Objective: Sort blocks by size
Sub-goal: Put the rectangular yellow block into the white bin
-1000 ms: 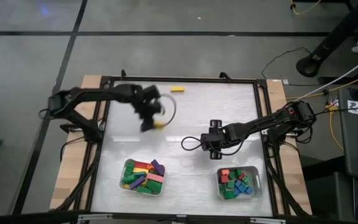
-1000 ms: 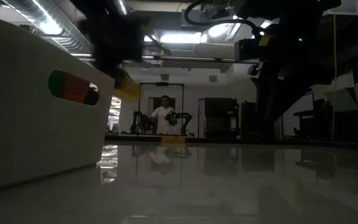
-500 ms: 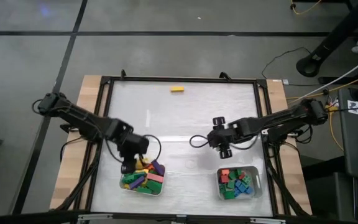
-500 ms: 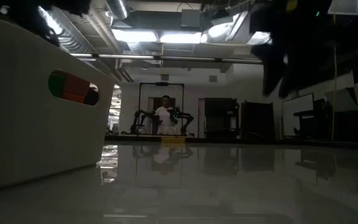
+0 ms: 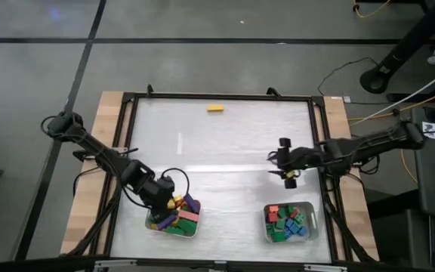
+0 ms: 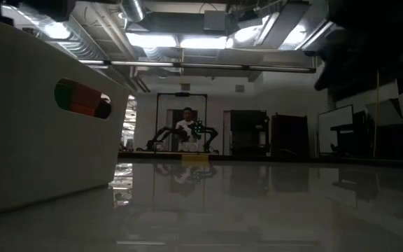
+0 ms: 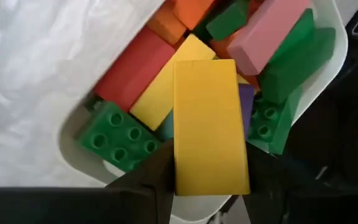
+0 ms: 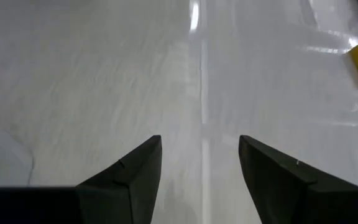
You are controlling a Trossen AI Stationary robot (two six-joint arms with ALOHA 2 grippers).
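Overhead: evenly lit, pale counter [image 5: 232,151] with soft streaky sheen, faint shadows.
Table-level: dim, backlit by bright ceiling strip lights [image 6: 187,42]; glossy reflections across counter; near tray [image 6: 40,119] large and soft.
Left wrist: bright, yellow block [image 7: 210,127] sharp, edges blurred.
Right wrist: washed-out glare along counter, dark blurred fingers [image 8: 129,177].

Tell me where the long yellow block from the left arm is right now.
In the left wrist view the long yellow block sits between the left gripper fingers, directly over the left tray of long blocks at the table's near edge.
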